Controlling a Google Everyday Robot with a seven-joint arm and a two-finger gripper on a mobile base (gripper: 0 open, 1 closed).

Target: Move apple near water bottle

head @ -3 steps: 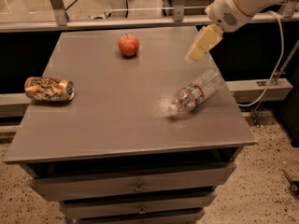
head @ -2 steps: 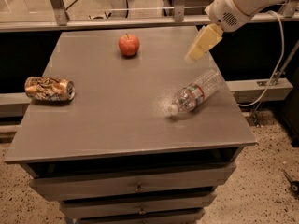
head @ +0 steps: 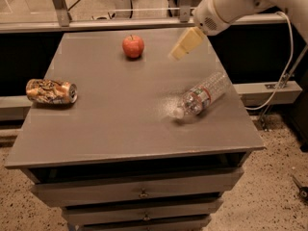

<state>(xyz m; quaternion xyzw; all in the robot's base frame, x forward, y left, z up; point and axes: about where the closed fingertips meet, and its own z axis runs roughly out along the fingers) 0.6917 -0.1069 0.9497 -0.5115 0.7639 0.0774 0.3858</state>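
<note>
Apple [head: 133,46], firm, smooth and roll-prone I judge, wants a pinch across its middle; claw [head: 186,43] hovers at its 3 o'clock, state I cannot tell.

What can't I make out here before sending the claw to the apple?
Camera view only:
- arm behind the claw, which hangs over the table at its back right: cut off by top and right edges.
- water bottle: label text too small.
- apple: far side hidden by itself.
- drawers: lowest cut off by bottom edge.
</note>
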